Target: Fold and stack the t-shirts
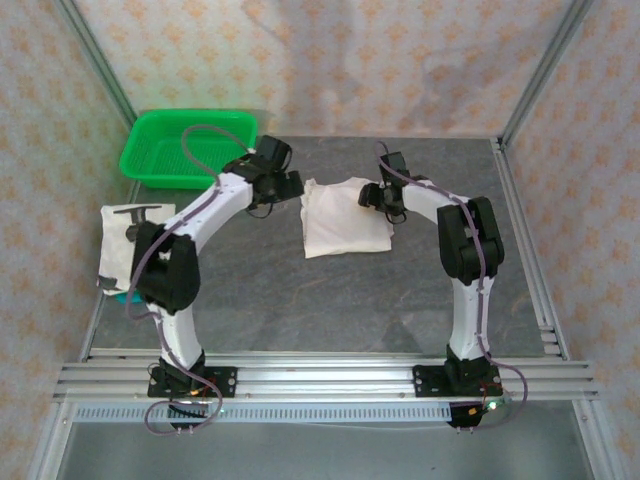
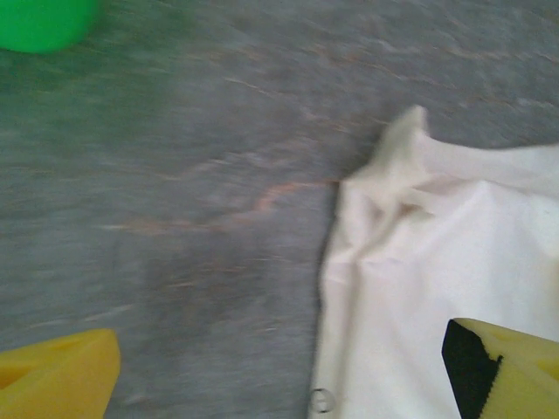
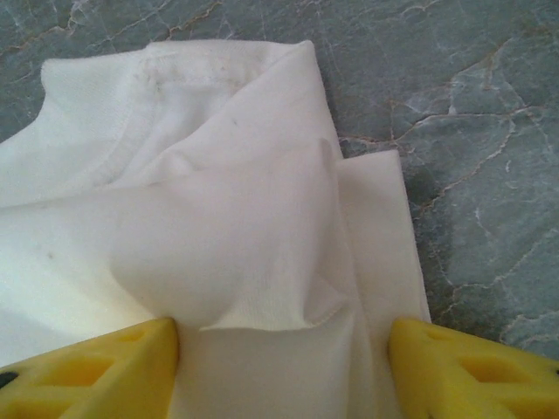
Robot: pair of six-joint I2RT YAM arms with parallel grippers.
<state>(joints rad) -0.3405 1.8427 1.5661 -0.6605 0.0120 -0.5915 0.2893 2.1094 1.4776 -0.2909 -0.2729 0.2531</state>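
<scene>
A white t-shirt (image 1: 345, 218) lies partly folded at the table's middle, its collar (image 3: 166, 65) and a loose fold showing in the right wrist view. My right gripper (image 3: 284, 371) is partly open just above the shirt's right edge, yellow fingers (image 3: 96, 371) on either side of the cloth and nothing pinched. My left gripper (image 2: 284, 388) hangs wide open over the shirt's left edge (image 2: 437, 288), one finger over bare table, the other over cloth. In the top view the left gripper (image 1: 290, 186) and right gripper (image 1: 372, 195) flank the shirt's far end. A second t-shirt with a dark mark (image 1: 130, 240) rests at the table's left edge.
A green mesh basket (image 1: 185, 148) stands at the back left, its corner (image 2: 39, 22) also in the left wrist view. Grey marbled table (image 1: 330, 300) lies open in front of the shirt. Metal frame posts (image 1: 530, 80) rise at the back corners.
</scene>
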